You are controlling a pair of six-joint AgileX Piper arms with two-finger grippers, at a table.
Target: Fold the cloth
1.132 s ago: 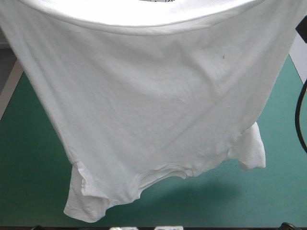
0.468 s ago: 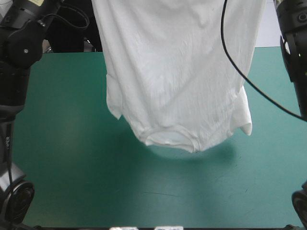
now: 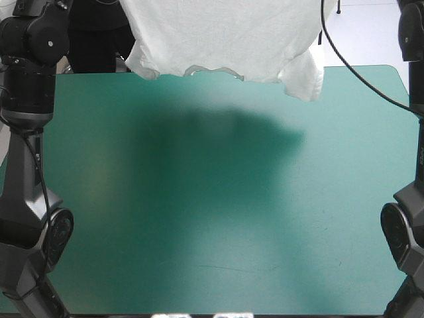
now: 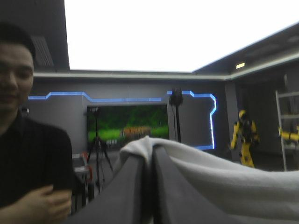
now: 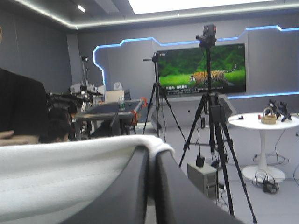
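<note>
**High view.** The white T-shirt (image 3: pixel 225 33) hangs along the top edge of the frame, centre to upper right. Only its lowest part shows: the neck opening (image 3: pixel 213 70) points downward, and one sleeve (image 3: pixel 303 81) droops lowest at the upper right. It hangs clear of the teal-green cover (image 3: pixel 199 252), near the table's far edge. A broad, soft shadow (image 3: pixel 218 146) lies on the cover in the upper middle of the frame. The left arm (image 3: pixel 30 86) stands along the left edge and the right arm (image 3: pixel 405 225) along the right. Neither gripper is in this frame. In the first earlier picture the garment filled almost the whole frame. Just before, it hung down to mid-frame with a small shadow beneath it. It now sits much higher and farther back, and the shadow is wider and fainter.

**Left wrist view.** The left gripper (image 4: pixel 150 148) looks level into the room. Its black fingers are pressed together in one pointed arch, clamped on the T-shirt (image 4: pixel 224 186). The fabric folds over the fingertips and falls away to one side.

**Right wrist view.** The right gripper (image 5: pixel 152 150) is likewise pinched closed on the T-shirt (image 5: pixel 56 172). The white edge caps the fingertips and stretches off to the side — toward the other arm.
</note>
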